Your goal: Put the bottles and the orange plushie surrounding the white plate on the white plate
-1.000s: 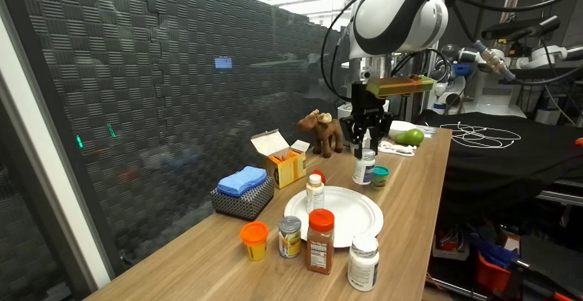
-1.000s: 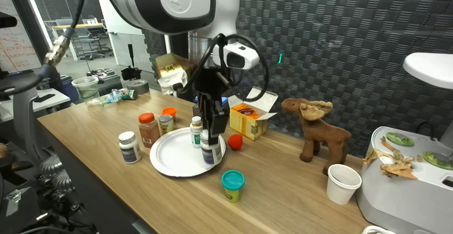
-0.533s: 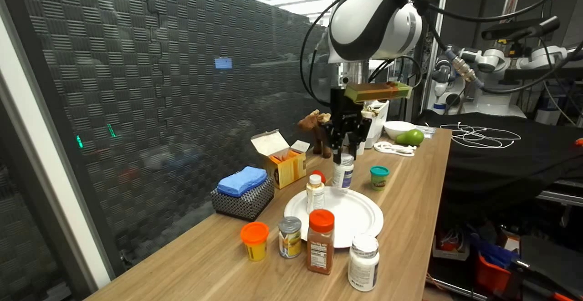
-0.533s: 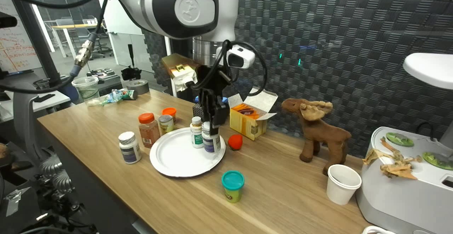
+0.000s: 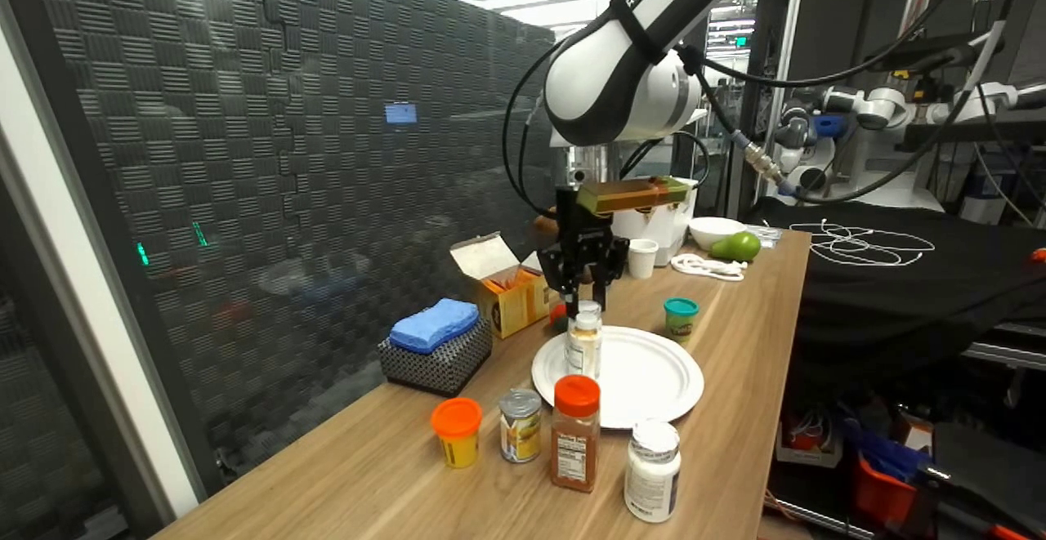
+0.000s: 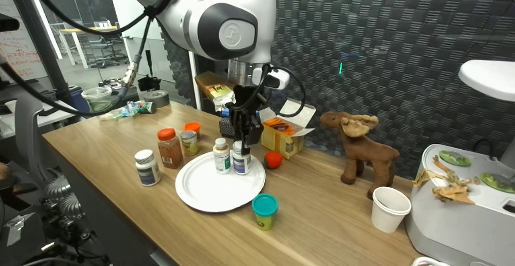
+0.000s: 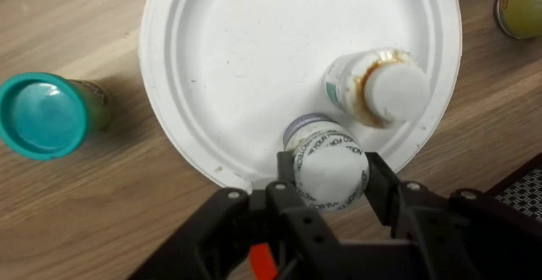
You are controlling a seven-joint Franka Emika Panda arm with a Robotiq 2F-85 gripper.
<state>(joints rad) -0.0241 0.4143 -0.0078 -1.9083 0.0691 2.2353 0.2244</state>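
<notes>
The white plate [image 6: 213,193] lies on the table. My gripper [image 5: 585,299] is shut on the cap of a white bottle with a purple label [image 6: 242,166], upright over the plate's edge; whether its base touches the plate is unclear. In the wrist view, a finger presses each side of its cap [image 7: 332,172]. A smaller white bottle with a green label [image 6: 222,160] stands on the plate beside it. A red-orange round thing [image 6: 274,159], perhaps the plushie, sits just off the plate. Another white bottle [image 5: 652,475] and a red-lidded jar [image 5: 575,442] stand by the plate.
A can [image 5: 520,426], an orange-lidded tub [image 5: 458,434] and a teal-lidded tub [image 6: 264,211] stand around the plate. A yellow open box [image 6: 281,137], a black box with blue cloth [image 5: 437,352], a brown moose toy [image 6: 364,149] and paper cups [image 6: 389,209] stand further off.
My gripper has carried the purple-label bottle from beside the teal-lidded tub to the plate's edge and lowered. The plate and the small bottle on it have slid a little. The red-orange thing has shifted slightly.
</notes>
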